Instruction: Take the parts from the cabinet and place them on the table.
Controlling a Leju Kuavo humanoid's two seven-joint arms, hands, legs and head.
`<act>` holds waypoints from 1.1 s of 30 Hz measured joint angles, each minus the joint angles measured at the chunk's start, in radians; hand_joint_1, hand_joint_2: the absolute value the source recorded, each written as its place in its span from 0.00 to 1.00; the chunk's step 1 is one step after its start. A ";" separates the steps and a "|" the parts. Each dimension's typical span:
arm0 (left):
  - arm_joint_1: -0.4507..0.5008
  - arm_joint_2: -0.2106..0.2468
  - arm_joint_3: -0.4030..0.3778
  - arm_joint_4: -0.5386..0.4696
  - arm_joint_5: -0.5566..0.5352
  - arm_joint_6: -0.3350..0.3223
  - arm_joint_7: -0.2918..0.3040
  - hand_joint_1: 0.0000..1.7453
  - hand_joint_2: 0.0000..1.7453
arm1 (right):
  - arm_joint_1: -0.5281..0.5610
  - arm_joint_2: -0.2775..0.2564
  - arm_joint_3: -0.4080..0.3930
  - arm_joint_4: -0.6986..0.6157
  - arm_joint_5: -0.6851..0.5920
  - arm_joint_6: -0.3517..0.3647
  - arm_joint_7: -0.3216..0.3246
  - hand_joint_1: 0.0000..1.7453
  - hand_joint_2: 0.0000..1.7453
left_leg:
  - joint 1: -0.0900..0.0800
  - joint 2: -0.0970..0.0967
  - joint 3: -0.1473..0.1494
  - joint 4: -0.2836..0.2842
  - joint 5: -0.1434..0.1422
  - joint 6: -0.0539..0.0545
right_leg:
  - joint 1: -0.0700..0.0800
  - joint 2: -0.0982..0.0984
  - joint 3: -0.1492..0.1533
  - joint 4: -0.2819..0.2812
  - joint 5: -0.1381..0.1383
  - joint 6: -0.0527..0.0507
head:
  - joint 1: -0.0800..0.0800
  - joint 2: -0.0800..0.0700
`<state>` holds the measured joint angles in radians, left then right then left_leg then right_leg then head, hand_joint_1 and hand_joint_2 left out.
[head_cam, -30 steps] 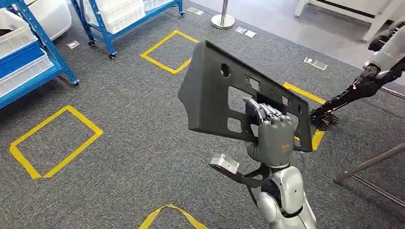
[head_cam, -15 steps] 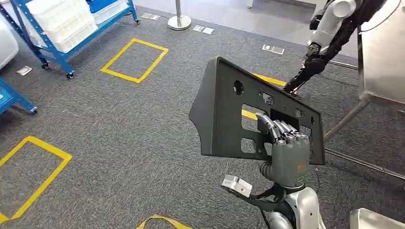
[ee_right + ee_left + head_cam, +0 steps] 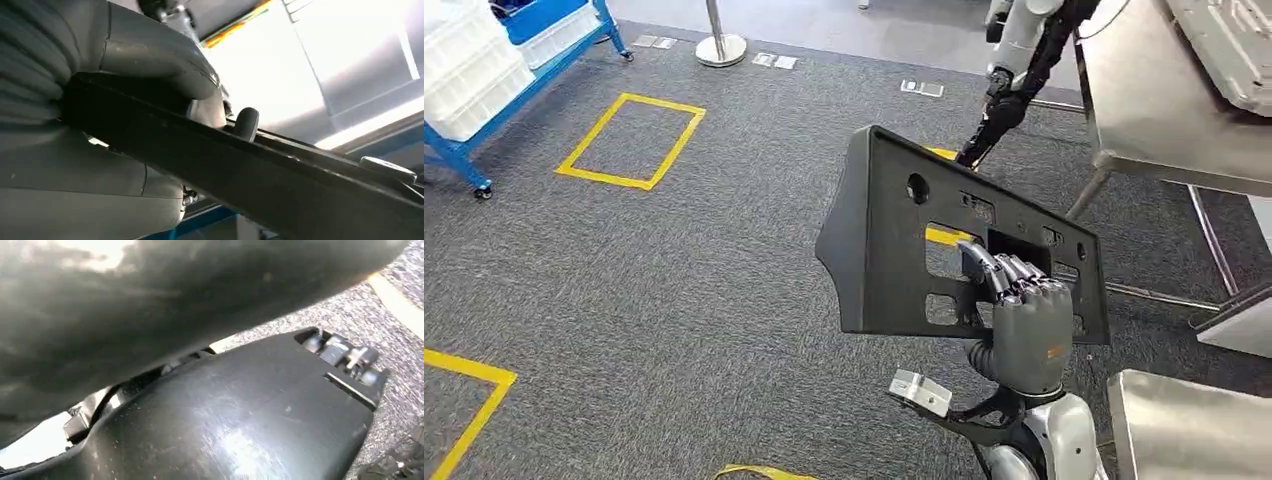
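Note:
A large dark grey plastic panel (image 3: 894,240) with several cut-outs stands upright in front of me, above the carpet. My right hand (image 3: 1024,320) grips it at its lower right, with the fingers hooked through a cut-out. In the right wrist view the thick grey thumb (image 3: 150,55) presses on the panel's edge (image 3: 250,170). A steel table (image 3: 1164,110) stands at the upper right. In the left wrist view my left hand (image 3: 125,305) is a blurred grey mass close to the lens, and its fingers cannot be made out.
Another robot's arm (image 3: 1014,70) hangs by the table's left end. A second steel surface (image 3: 1194,420) lies at the lower right. Blue racks with white bins (image 3: 484,70) stand at the far left, with a post base (image 3: 721,45) behind. Yellow tape squares (image 3: 629,140) mark the grey carpet.
The camera has turned to the right: the racks and tape squares slid left and the steel table came into view. My right hand holds the panel as before.

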<state>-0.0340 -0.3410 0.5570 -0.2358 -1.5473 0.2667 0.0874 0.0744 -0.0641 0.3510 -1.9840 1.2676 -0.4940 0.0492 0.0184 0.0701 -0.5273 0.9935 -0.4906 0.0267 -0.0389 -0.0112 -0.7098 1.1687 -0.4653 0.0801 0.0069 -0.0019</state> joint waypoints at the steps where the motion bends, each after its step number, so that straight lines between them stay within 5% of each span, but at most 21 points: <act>1: 0.000 0.000 0.000 0.000 0.000 0.001 0.000 0.00 0.00 | 0.000 0.000 0.000 0.001 0.000 -0.001 0.000 1.00 1.00 | 0.002 0.008 0.006 0.001 -0.005 -0.008 | -0.003 -0.031 0.059 -0.100 0.029 0.013 | 0.000 0.000; 2: 0.000 0.003 0.000 -0.001 0.001 0.002 0.000 0.00 0.00 | -0.002 0.000 0.000 0.003 0.000 -0.001 0.001 1.00 1.00 | -0.009 0.016 0.013 0.003 -0.011 -0.017 | -0.003 -0.102 0.092 -0.163 0.037 0.015 | 0.005 0.000; 4: 0.001 0.005 0.001 0.002 0.007 0.009 0.005 0.00 0.00 | -0.010 0.002 0.000 0.008 0.000 -0.001 0.002 1.00 1.00 | -0.018 0.036 0.020 0.002 -0.025 -0.031 | 0.006 -0.077 0.098 -0.156 0.040 -0.015 | -0.006 0.000; 6: 0.000 0.005 0.001 0.002 0.008 0.009 0.005 0.00 0.00 | -0.009 0.000 -0.002 0.012 0.000 -0.001 0.003 1.00 1.00 | -0.013 0.062 0.032 -0.004 -0.029 -0.037 | 0.011 -0.051 0.093 -0.155 0.037 -0.025 | -0.005 0.000; 7: -0.001 0.003 0.001 0.002 0.008 0.009 0.006 0.00 0.00 | -0.009 0.001 -0.001 0.011 0.000 -0.002 0.003 1.00 1.00 | -0.003 0.053 0.035 -0.002 -0.037 -0.047 | 0.004 -0.034 0.097 -0.158 0.039 -0.036 | -0.007 0.000; 9: 0.001 0.004 0.001 0.002 0.008 0.009 0.006 0.00 0.00 | -0.013 0.001 -0.002 0.012 0.001 -0.002 0.002 1.00 1.00 | 0.001 -0.047 0.000 0.085 -0.098 -0.043 | 0.003 -0.008 0.098 -0.158 0.039 -0.050 | -0.011 0.000; 11: 0.001 0.004 0.001 0.002 0.009 0.009 0.005 0.00 0.00 | -0.012 0.002 -0.002 0.013 0.001 -0.002 0.002 1.00 1.00 | -0.001 -0.070 -0.096 0.267 -0.179 -0.038 | 0.010 0.020 0.098 -0.157 0.037 -0.062 | -0.015 0.000; 12: 0.001 0.005 0.001 0.002 0.009 0.009 0.006 0.00 0.00 | -0.012 0.002 -0.002 0.016 0.001 -0.002 0.002 1.00 1.00 | -0.001 -0.072 -0.136 0.330 -0.191 -0.035 | 0.015 0.037 0.098 -0.157 0.036 -0.063 | -0.014 0.000; 14: 0.001 0.005 0.001 0.002 0.009 0.009 0.006 0.00 0.00 | -0.012 0.002 -0.002 0.017 0.001 -0.002 0.002 1.00 1.00 | -0.003 -0.075 -0.144 0.302 -0.136 -0.026 | 0.019 0.071 0.102 -0.157 0.036 -0.064 | -0.014 0.000; 16: 0.001 0.005 0.001 0.002 0.009 0.009 0.006 0.00 0.00 | -0.012 0.002 -0.002 0.017 0.001 -0.002 0.002 1.00 1.00 | -0.004 -0.096 -0.083 0.144 -0.032 -0.014 | 0.020 0.103 0.109 -0.156 0.035 -0.064 | -0.015 0.000; 17: 0.002 0.005 0.001 0.002 0.009 0.009 0.006 0.00 0.00 | -0.012 0.002 -0.002 0.017 0.001 -0.002 0.002 1.00 1.00 | -0.002 -0.149 -0.052 0.064 0.010 -0.009 | 0.018 0.116 0.110 -0.157 0.035 -0.063 | -0.015 0.000; 18: 0.002 0.006 0.001 0.003 0.009 0.009 0.006 0.00 0.00 | -0.015 0.002 -0.002 0.018 0.001 -0.002 0.002 1.00 1.00 | 0.003 -0.189 -0.046 0.038 0.003 -0.009 | 0.029 0.129 0.105 -0.150 0.033 -0.058 | -0.011 0.000; 21: 0.000 0.005 0.002 0.003 0.009 0.012 0.008 0.00 0.00 | -0.017 0.002 -0.006 0.022 0.052 -0.004 0.010 1.00 1.00 | -0.016 -0.152 -0.047 0.038 0.006 -0.004 | 0.008 0.161 0.093 -0.163 0.042 -0.037 | -0.016 0.000; 22: 0.000 0.004 0.002 0.003 0.009 0.012 0.008 0.00 0.00 | -0.021 0.002 -0.011 0.024 0.101 -0.006 0.025 1.00 1.00 | -0.010 -0.138 -0.040 0.024 0.014 0.005 | 0.014 0.177 0.083 -0.165 0.044 -0.027 | -0.013 0.000; 24: 0.001 0.003 0.002 0.003 0.010 0.016 0.011 0.00 0.00 | -0.042 -0.004 -0.025 0.033 0.218 -0.007 0.065 1.00 1.00 | -0.008 -0.109 -0.033 0.015 0.021 0.016 | 0.020 0.069 0.049 -0.094 0.010 -0.035 | -0.011 0.000; 25: 0.001 0.003 0.002 0.003 0.011 0.018 0.013 0.00 0.00 | -0.060 -0.011 -0.030 0.041 0.264 -0.001 0.090 1.00 1.00 | -0.011 -0.093 -0.032 0.016 0.020 0.017 | 0.022 0.043 0.012 -0.023 -0.018 -0.038 | -0.008 0.000; 28: 0.001 0.004 0.006 0.003 0.016 0.027 0.018 0.00 0.00 | -0.093 -0.092 -0.053 0.066 0.283 0.037 0.191 1.00 1.00 | -0.016 -0.051 -0.034 0.016 0.018 0.020 | 0.017 0.021 -0.078 0.151 -0.064 -0.033 | -0.008 0.000; 29: 0.001 0.004 0.008 0.003 0.018 0.027 0.022 0.00 0.00 | -0.100 -0.129 -0.063 0.077 0.284 0.047 0.228 1.00 1.00 | -0.016 -0.038 -0.034 0.016 0.017 0.021 | 0.014 0.019 -0.066 0.123 -0.049 -0.023 | -0.008 0.000; 31: 0.002 0.005 0.012 0.003 0.019 0.026 0.032 0.00 0.00 | -0.105 -0.200 -0.087 0.086 0.284 0.052 0.287 1.00 1.00 | -0.016 -0.017 -0.032 0.016 0.014 0.019 | 0.012 -0.001 0.028 -0.051 0.013 -0.001 | -0.008 0.000; 32: 0.002 0.004 0.012 0.003 0.015 0.021 0.037 0.00 0.00 | -0.101 -0.234 -0.102 0.085 0.285 0.049 0.308 1.00 1.00 | -0.017 -0.009 -0.029 0.016 0.011 0.015 | 0.014 -0.042 0.088 -0.150 0.040 0.004 | -0.007 0.000; 33: 0.002 0.007 0.012 0.003 0.009 0.019 0.039 0.00 0.00 | -0.085 -0.259 -0.131 0.080 0.284 0.046 0.298 1.00 1.00 | -0.030 -0.003 -0.024 0.016 0.006 0.009 | 0.025 -0.080 0.097 -0.172 0.042 -0.006 | -0.009 0.000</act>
<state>-0.0318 -0.3342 0.5692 -0.2323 -1.5385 0.2861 0.1259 -0.0104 -0.3234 0.2203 -1.9039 1.5518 -0.4482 0.3469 -0.0114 0.0669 -0.5515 1.0099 -0.4848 0.0358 -0.0135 -0.0915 -0.6124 0.9970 -0.4231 0.0740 -0.0023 -0.0019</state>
